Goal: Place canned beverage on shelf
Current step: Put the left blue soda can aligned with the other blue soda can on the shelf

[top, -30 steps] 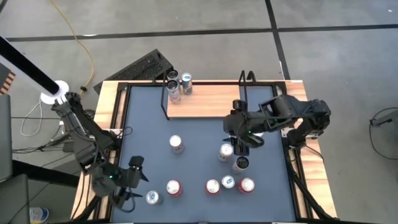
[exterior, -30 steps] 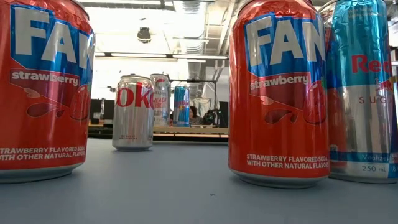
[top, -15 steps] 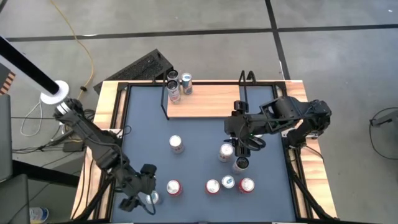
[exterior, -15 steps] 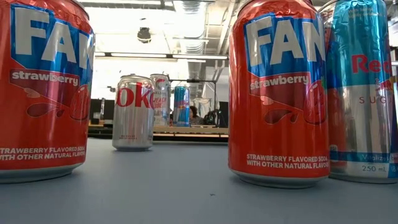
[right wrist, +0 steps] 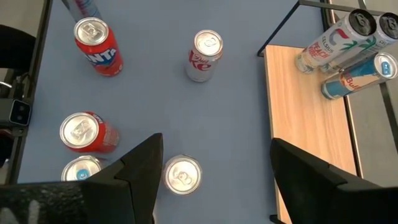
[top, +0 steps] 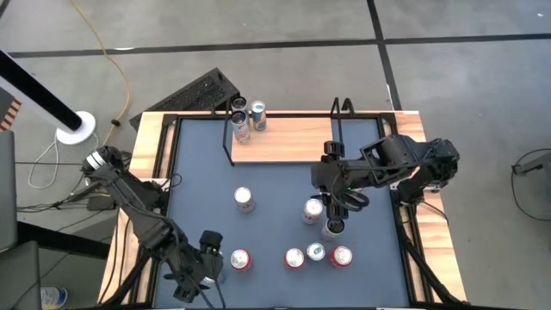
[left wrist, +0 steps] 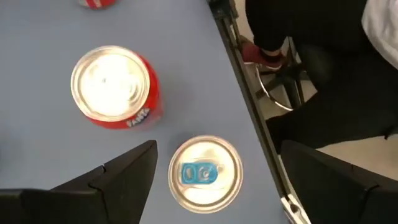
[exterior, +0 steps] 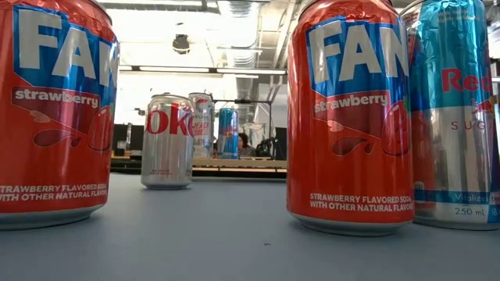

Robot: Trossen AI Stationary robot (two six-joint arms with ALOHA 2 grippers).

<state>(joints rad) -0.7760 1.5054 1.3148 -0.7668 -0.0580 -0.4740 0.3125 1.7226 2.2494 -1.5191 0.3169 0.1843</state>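
Now we are at the reaching step: the left gripper [top: 209,258] hangs over the near left part of the dark surface [top: 275,172], far from the shelf [top: 284,140], and in the left wrist view its two fingers stand wide apart on both sides of a silver can with a blue tab [left wrist: 205,172], holding nothing. A red can [left wrist: 115,84] stands just beside that can, so we judge that the next move calls for a straight descent around the silver can, a firm closing, and then a long carry across the surface to the shelf. The left arm is stretched forward and bent down, with the wrist pointing at the surface. The right gripper [top: 338,205] hovers nearer the shelf, above a silver can [right wrist: 181,175]; its fingers are also well apart and empty, and its arm reaches in from the side of the surface. The shelf lies at the far edge of the surface and already carries three cans [top: 244,116] at its left end; the rest of its board is free.
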